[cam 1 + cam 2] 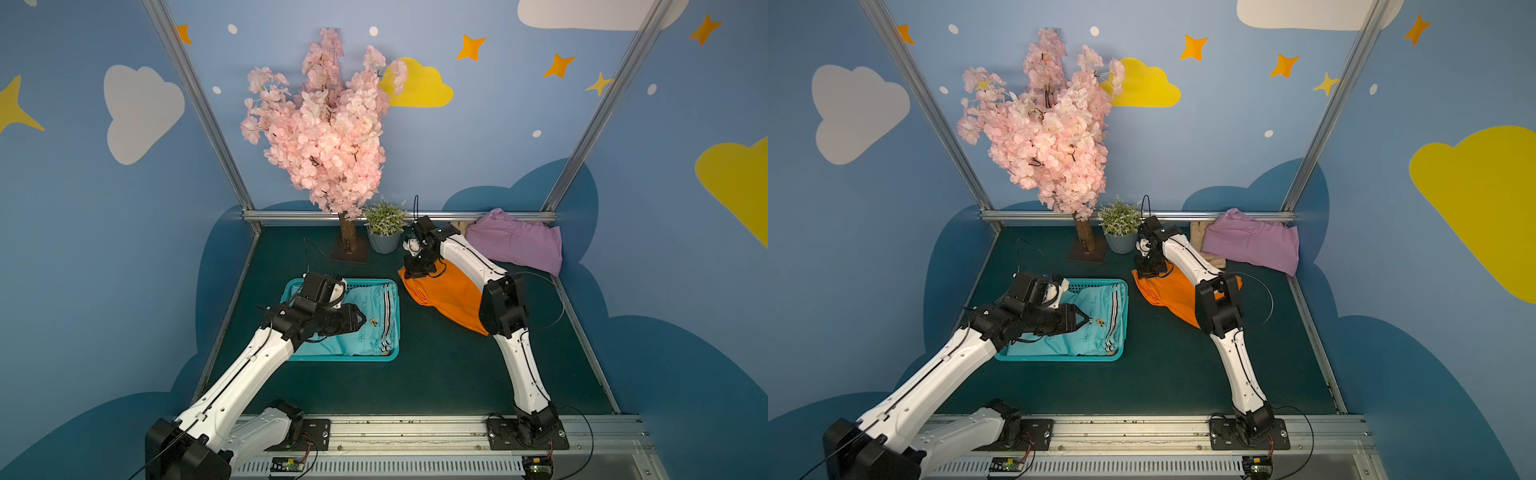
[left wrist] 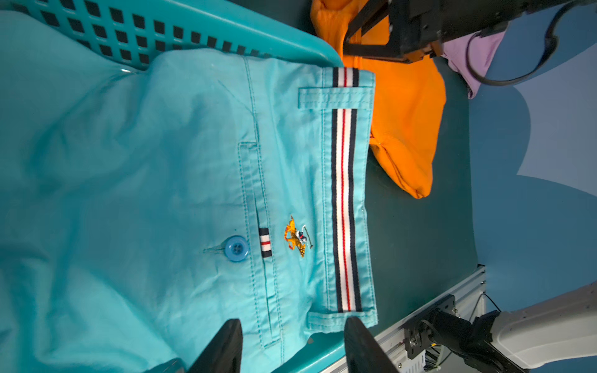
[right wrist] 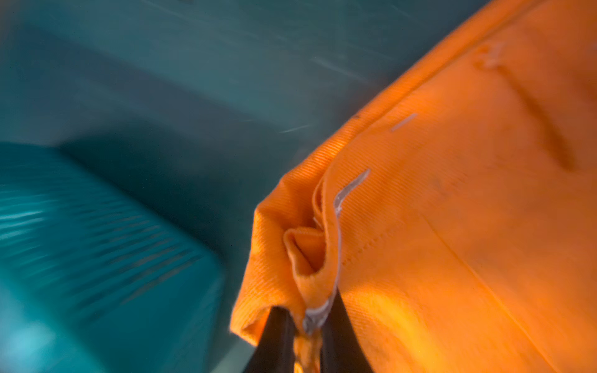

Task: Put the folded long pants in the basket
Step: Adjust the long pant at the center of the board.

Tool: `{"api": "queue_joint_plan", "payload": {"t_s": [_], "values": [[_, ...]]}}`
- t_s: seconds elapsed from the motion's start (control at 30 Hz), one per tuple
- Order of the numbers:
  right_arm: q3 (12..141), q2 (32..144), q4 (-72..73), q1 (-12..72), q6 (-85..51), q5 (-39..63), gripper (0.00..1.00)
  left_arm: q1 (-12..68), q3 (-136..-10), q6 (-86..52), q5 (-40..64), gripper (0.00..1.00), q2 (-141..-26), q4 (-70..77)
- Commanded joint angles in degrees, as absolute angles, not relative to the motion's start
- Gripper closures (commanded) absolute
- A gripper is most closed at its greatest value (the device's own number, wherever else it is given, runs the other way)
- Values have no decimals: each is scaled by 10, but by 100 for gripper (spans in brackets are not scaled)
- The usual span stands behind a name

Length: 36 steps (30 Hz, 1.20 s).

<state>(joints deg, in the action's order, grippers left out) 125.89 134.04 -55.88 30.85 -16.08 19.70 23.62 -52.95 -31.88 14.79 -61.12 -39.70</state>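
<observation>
The teal basket [image 1: 395, 316] [image 1: 1123, 316] holds the light teal folded pants [image 1: 365, 307] [image 2: 161, 161] with striped trim. My left gripper [image 1: 361, 319] [image 2: 290, 336] hovers open over them, with nothing between its fingers. To the right of the basket lie the orange folded pants [image 1: 449, 295] [image 3: 452, 193] on the mat. My right gripper [image 1: 417, 272] [image 3: 307, 329] is shut on their far left corner, with bunched cloth pinched between the fingers. The lilac pants [image 1: 515, 245] lie at the back right, on top of the tan pants [image 1: 1200, 235], which mostly stay hidden.
A pink blossom tree [image 1: 324, 137] on a dark base and a small potted plant [image 1: 384, 226] stand at the back centre, to the left of my right gripper. Aluminium rails [image 1: 291, 215] edge the green mat [image 1: 436, 374]. The basket corner [image 3: 97, 258] shows near the orange cloth.
</observation>
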Motion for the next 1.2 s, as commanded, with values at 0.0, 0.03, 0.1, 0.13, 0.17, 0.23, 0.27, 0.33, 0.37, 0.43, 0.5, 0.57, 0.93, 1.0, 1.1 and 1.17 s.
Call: {"api": "queue_joint_plan", "payload": {"t_s": [0.0, 0.03, 0.1, 0.13, 0.17, 0.23, 0.27, 0.33, 0.37, 0.43, 0.5, 0.57, 0.93, 1.0, 1.1, 1.17], "values": [[1234, 1204, -439, 292, -251, 373, 100, 234, -523, -331, 184, 45, -602, -376], [1212, 1176, -414, 284, -274, 399, 100, 234, -525, -331, 184, 45, -602, -376], [1149, 1113, -351, 259, -323, 440, 100, 234, -532, -331, 185, 45, -602, -379], [1088, 1069, -284, 239, -359, 466, 100, 233, -536, -330, 186, 45, -602, -380], [1029, 1033, -218, 217, -402, 480, 100, 234, -540, -330, 187, 45, -603, -383], [889, 944, -87, 156, -506, 489, 100, 233, -547, -329, 191, 45, -604, -384], [830, 912, -44, 123, -546, 488, 100, 233, -550, -329, 192, 45, -604, -385], [696, 852, 15, 49, -599, 464, 100, 233, -553, -331, 196, 45, -606, -383], [646, 835, 21, 20, -602, 455, 100, 234, -552, -332, 200, 45, -607, -379], [544, 821, 26, -45, -599, 458, 100, 234, -550, -337, 208, 45, -611, -370], [459, 825, 52, -111, -562, 494, 100, 234, -549, -342, 214, 45, -616, -363], [382, 830, 81, -174, -564, 506, 100, 235, -551, -346, 220, 45, -622, -360], [281, 779, -67, -455, -471, 463, 100, 309, -609, -374, 226, 42, -657, -352], [298, 730, -138, -494, -433, 437, 100, 328, -623, -380, 216, 41, -676, -346], [296, 682, -156, -483, -427, 417, 100, 361, -653, -388, 216, 40, -728, -340], [278, 682, -112, -472, -465, 446, 100, 394, -682, -392, 204, 40, -774, -341]]}}
